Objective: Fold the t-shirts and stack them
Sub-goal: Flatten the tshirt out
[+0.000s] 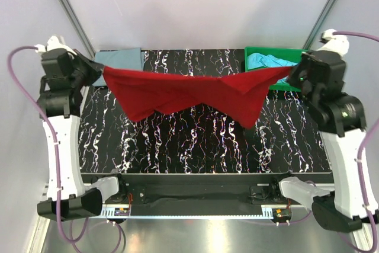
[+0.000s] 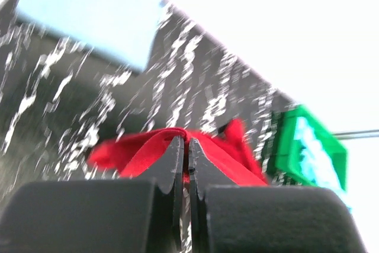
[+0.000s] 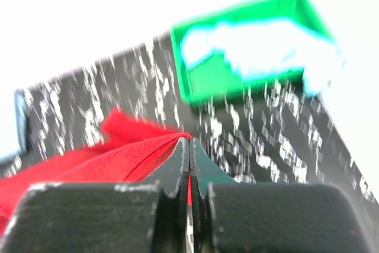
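The deep red t-shirt hangs stretched in the air above the table between both arms, sagging in the middle. My left gripper is shut on its left end, and the red cloth is pinched between the left gripper jaws. My right gripper is shut on the right end, where red cloth runs into the right gripper jaws. A folded grey-blue t-shirt lies flat at the table's back left. The light turquoise t-shirt lies crumpled in the green tray.
The black marbled table stretches under the hanging shirt. The green tray stands at the back right corner. Slanted metal frame posts rise behind the table on both sides. The arm bases sit at the near edge.
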{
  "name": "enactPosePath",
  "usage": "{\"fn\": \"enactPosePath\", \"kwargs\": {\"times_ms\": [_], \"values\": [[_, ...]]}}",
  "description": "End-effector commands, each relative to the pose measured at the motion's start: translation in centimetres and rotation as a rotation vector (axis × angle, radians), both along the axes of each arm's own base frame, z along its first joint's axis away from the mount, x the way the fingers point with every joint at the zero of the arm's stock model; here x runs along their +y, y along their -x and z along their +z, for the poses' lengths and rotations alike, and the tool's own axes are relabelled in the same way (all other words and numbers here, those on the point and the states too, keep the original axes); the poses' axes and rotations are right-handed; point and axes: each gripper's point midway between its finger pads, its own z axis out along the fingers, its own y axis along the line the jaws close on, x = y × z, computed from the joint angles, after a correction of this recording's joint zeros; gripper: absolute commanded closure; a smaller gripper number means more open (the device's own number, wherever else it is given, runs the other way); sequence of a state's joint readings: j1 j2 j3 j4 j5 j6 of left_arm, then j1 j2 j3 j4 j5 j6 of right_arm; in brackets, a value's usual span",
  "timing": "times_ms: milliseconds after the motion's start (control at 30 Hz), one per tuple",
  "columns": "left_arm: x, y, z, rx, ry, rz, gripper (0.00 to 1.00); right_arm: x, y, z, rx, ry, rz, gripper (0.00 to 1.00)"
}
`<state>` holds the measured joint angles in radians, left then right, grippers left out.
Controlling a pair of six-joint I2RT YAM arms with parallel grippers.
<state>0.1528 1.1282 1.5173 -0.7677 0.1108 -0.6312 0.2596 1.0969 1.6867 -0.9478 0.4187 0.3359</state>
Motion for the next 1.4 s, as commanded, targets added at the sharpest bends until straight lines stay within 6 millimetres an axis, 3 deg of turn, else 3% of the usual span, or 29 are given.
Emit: {"fn": "enactPosePath", "kwargs": {"times_ms": [0, 67, 100, 200, 300, 367, 433, 467, 500, 533, 567, 600, 633, 667, 733, 767, 800, 833, 867, 900, 1033, 1167, 1367], "values": [[-1.0, 1.9, 9.3, -0.257, -0.078, -0.067, 1.0, -3.3, 2.4, 7.8, -0.263, 0.046, -0.113, 1.0], [-2.1, 3.3, 12.6, -0.353, -0.119, -0.117, 1.0, -3.8, 4.1, 11.8, -0.416, 0.028, -0.115, 1.0], [-2.7, 4.6, 15.3, -0.428, -0.144, -0.135, 1.0, -4.0, 5.0, 13.6, -0.474, 0.018, -0.111, 1.0], [-5.2, 8.2, 20.2, -0.595, -0.204, -0.23, 1.0, -3.6, 8.3, 18.7, -0.658, 0.009, -0.041, 1.0], [-5.7, 11.3, 22.4, -0.682, -0.241, -0.238, 1.0, -3.9, 11.1, 22.3, -0.787, -0.007, -0.024, 1.0], [-4.5, 11.0, 22.2, -0.67, -0.261, -0.17, 1.0, -4.0, 11.5, 23.4, -0.823, -0.003, -0.026, 1.0], [-3.8, 8.5, 21.4, -0.617, -0.267, -0.136, 1.0, -3.8, 10.5, 24.1, -0.845, 0.013, -0.026, 1.0], [-2.9, 6.8, 20.3, -0.552, -0.264, -0.094, 1.0, -3.5, 8.5, 24.0, -0.814, 0.052, -0.034, 1.0], [-2.7, 6.6, 21.5, -0.565, -0.263, -0.076, 1.0, -3.5, 7.5, 24.1, -0.8, 0.07, -0.044, 1.0], [-2.6, 2.9, 20.2, -0.499, -0.254, -0.079, 1.0, -3.5, 6.5, 24.1, -0.783, 0.089, -0.053, 1.0], [-3.3, 1.7, 19.1, -0.439, -0.185, -0.122, 1.0, -3.1, 5.2, 24.6, -0.776, 0.102, -0.047, 1.0], [-3.4, 2.4, 21.3, -0.473, -0.13, -0.135, 1.0, -2.8, 4.9, 24.6, -0.763, 0.103, -0.035, 1.0], [-2.7, -0.2, 18.7, -0.361, -0.046, -0.142, 1.0, -2.6, 4.4, 24.8, -0.757, 0.101, -0.03, 1.0], [-4.6, 0.0, 18.7, -0.337, 0.094, -0.224, 1.0, -2.8, 4.8, 25.3, -0.77, 0.097, -0.034, 1.0], [-5.2, -0.5, 17.0, -0.282, 0.17, -0.234, 1.0, -3.1, 4.7, 25.0, -0.754, 0.105, -0.054, 1.0], [-5.1, 1.1, 18.0, -0.323, 0.192, -0.202, 1.0, -3.4, 4.5, 24.3, -0.733, 0.118, -0.074, 1.0], [-4.6, 0.2, 15.5, -0.278, 0.212, -0.172, 1.0, -3.5, 4.2, 23.9, -0.721, 0.122, -0.077, 1.0], [-4.0, 0.3, 16.7, -0.356, 0.199, -0.152, 1.0, -3.4, 4.1, 23.5, -0.712, 0.125, -0.076, 1.0], [-3.7, 1.8, 17.2, -0.398, 0.192, -0.125, 1.0, -3.3, 3.9, 22.9, -0.698, 0.129, -0.07, 1.0], [-3.3, 1.3, 15.9, -0.37, 0.194, -0.108, 1.0, -3.3, 3.8, 22.6, -0.691, 0.132, -0.066, 1.0], [-3.2, 1.4, 15.2, -0.342, 0.162, -0.114, 1.0, -3.4, 4.5, 21.8, -0.687, 0.117, -0.064, 1.0], [-3.3, 1.9, 15.5, -0.353, 0.16, -0.119, 1.0, -3.7, 5.3, 21.3, -0.684, 0.127, -0.073, 1.0], [-3.7, 5.1, 19.0, -0.461, 0.099, -0.134, 1.0, -4.6, 7.8, 22.8, -0.741, 0.114, -0.091, 1.0]]}}
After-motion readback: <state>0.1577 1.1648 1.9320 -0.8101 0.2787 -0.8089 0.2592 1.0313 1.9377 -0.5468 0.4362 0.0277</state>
